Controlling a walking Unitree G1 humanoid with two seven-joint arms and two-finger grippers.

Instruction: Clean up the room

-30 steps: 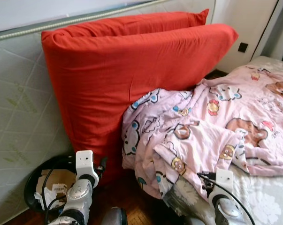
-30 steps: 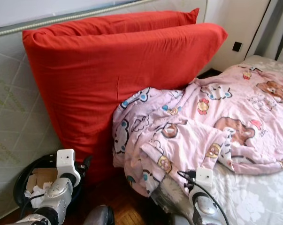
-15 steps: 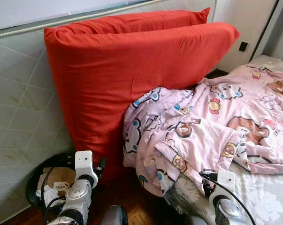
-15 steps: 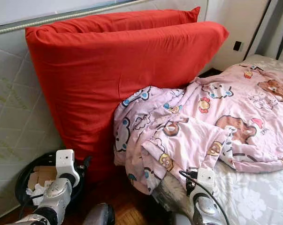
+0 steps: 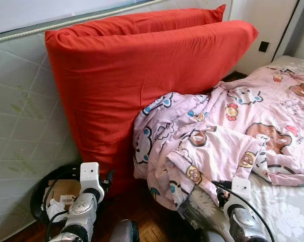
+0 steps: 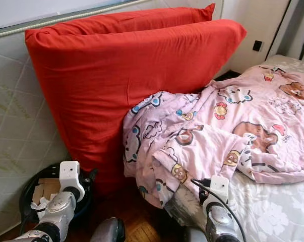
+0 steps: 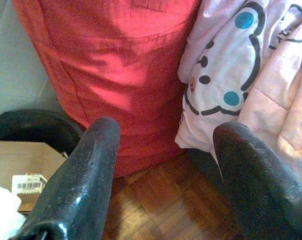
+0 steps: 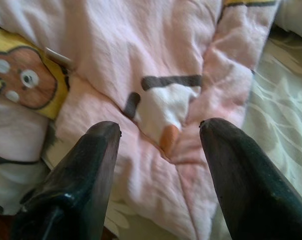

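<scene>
One pink cartoon-print quilted blanket (image 5: 227, 131), crumpled at the bed's near edge, spilling toward the wooden floor (image 7: 166, 210) at 6 o'clock. Soft, light, limp; likely to drape and slide, so best pinched at a thick fold. One large red fabric cushion (image 5: 141, 75), folded double, leans at 11 o'clock. Right gripper (image 8: 158, 165) spread apart above the blanket; left gripper (image 7: 163, 170) likewise apart, empty.
</scene>
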